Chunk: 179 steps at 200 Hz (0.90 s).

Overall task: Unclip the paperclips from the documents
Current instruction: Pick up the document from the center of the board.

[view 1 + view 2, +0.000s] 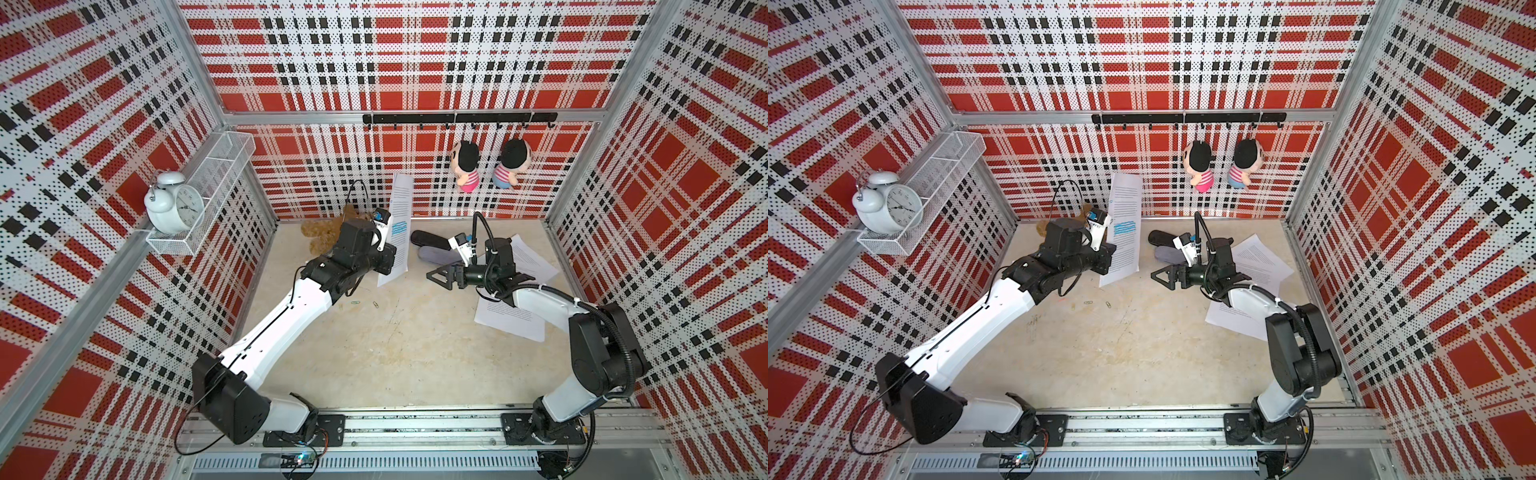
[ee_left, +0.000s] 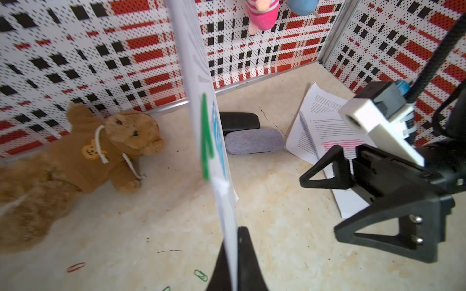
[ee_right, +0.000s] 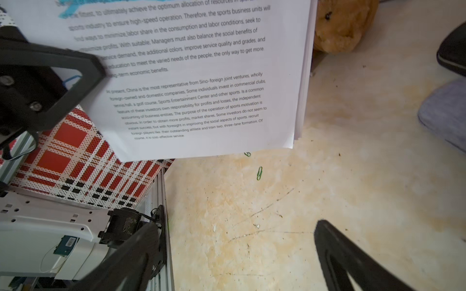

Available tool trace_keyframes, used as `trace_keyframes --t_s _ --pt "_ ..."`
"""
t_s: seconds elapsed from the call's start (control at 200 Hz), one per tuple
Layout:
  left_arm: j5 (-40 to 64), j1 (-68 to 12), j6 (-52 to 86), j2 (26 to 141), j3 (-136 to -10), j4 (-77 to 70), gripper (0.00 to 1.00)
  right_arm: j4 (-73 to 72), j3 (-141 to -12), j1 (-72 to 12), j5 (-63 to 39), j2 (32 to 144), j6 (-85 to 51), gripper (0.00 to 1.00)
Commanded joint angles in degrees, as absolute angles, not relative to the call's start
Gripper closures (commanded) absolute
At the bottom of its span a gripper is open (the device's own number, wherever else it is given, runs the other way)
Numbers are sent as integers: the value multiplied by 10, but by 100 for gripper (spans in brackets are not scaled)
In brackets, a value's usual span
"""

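Red, black and white plaid perforated panels (image 1: 415, 62) wall me in on three sides. Below me lies a beige, scratched surface (image 1: 395, 353). A white wire-mesh shelf (image 1: 216, 166) on the left wall carries a white twin-bell alarm clock (image 1: 176, 205). A black hook rail (image 1: 457, 118) crosses the back wall.

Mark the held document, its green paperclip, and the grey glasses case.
held document (image 1: 401, 199): in a top view, upper text
green paperclip (image 2: 205, 151): left wrist view, wire leg
grey glasses case (image 2: 254, 141): left wrist view, top face

Tabletop (image 1: 395, 353) — paperclips (image 1: 355, 302), documents (image 1: 509, 326), cases (image 1: 428, 240), teddy (image 1: 316, 241)
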<state>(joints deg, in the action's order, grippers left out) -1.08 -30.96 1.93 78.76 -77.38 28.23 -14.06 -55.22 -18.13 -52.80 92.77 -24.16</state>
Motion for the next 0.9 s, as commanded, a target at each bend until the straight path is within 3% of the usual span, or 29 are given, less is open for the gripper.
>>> trace_keyframes --t_s 0.0,0.336,0.611,0.892 --pt "-47 -312 -50 764 -772 290 100 -294 -549 -177 -556 913 -228 0" --pt "-15 -314 -108 746 -773 286 100 -419 -642 -159 -586 1007 -225 0" --pt "-1 -313 -162 670 -692 161 100 -522 -707 -155 -597 1075 -275 0" --pt "175 -248 -132 666 -670 124 100 -659 -711 -155 -619 1078 -377 0"
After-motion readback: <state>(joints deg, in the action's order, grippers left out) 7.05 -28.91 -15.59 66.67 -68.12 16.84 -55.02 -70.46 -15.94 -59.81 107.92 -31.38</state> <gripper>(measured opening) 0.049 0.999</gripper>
